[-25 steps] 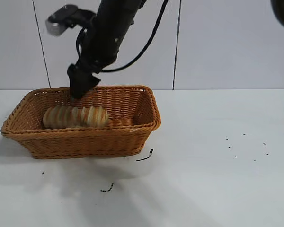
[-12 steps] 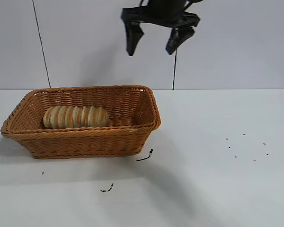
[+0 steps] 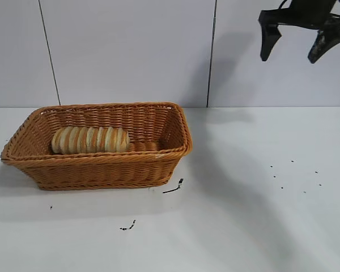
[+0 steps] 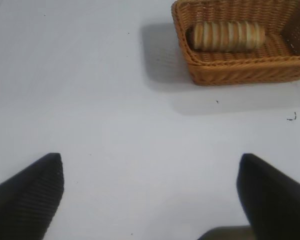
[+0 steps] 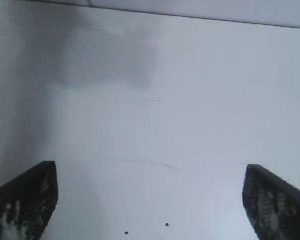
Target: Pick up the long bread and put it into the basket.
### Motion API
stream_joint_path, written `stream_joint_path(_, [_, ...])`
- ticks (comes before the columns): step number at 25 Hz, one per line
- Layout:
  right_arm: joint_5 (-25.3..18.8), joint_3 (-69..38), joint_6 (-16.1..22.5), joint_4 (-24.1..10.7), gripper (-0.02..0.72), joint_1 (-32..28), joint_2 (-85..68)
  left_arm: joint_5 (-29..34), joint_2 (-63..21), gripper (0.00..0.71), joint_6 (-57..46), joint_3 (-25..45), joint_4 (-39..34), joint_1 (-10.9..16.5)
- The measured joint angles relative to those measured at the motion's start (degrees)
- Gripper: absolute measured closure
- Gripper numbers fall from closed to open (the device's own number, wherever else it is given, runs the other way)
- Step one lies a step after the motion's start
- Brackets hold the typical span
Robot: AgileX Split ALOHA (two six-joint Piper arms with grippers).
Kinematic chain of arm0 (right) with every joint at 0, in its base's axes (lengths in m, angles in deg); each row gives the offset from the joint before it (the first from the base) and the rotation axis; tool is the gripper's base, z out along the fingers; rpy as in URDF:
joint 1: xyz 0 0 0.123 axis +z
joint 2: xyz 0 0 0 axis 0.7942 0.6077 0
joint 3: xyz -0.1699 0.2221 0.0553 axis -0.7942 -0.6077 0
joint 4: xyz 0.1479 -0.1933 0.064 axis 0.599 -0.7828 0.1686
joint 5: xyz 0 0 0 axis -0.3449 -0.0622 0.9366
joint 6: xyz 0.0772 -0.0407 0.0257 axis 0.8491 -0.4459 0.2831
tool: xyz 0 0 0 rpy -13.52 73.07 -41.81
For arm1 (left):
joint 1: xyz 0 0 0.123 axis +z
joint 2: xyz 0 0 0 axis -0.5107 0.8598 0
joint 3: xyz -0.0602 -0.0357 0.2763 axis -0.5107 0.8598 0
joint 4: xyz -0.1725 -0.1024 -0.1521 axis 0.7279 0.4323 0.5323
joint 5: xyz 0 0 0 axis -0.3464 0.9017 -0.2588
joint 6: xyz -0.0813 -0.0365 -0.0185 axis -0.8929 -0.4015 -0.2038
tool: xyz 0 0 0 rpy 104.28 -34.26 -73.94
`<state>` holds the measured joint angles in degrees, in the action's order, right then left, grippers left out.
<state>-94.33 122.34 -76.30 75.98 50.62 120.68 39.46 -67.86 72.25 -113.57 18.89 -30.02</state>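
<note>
I see the long bread (image 3: 90, 140) lying inside the basket (image 3: 102, 170), toward its left end, with the basket standing on the white surface (image 3: 243, 215). High above and well right of the basket, my right gripper (image 3: 294, 42) hangs with jaws spread wide, empty. My left gripper (image 4: 150, 195) is likewise open, holding nothing.

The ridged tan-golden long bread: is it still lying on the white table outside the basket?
No, the ridged tan-golden long bread lies inside the orange-brown woven wicker basket.
</note>
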Motion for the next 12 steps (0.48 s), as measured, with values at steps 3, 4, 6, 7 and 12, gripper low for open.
stream_joint_path(3, [0.06,-7.45,0.00,0.09,0.014,0.00,-6.11,0.00,0.00,0.017,0.00,0.00,0.00,0.00])
stream_joint_path(4, [0.07,-10.88,0.00,0.09,0.014,0.00,-8.90,0.00,0.00,0.017,0.00,0.00,0.00,0.00])
stream_joint_path(6, [0.08,-18.46,-0.32,0.09,0.014,0.00,-14.96,0.00,0.00,0.017,0.00,0.00,0.00,0.00])
stream_joint_path(7, [0.03,-21.83,-0.54,0.09,0.014,0.00,-18.66,0.00,0.00,0.017,0.00,0.00,0.00,0.00])
stream_joint_path(12, [0.05,-42.90,-0.66,0.09,0.014,0.00,-38.45,0.00,0.00,0.017,0.00,0.00,0.00,0.00])
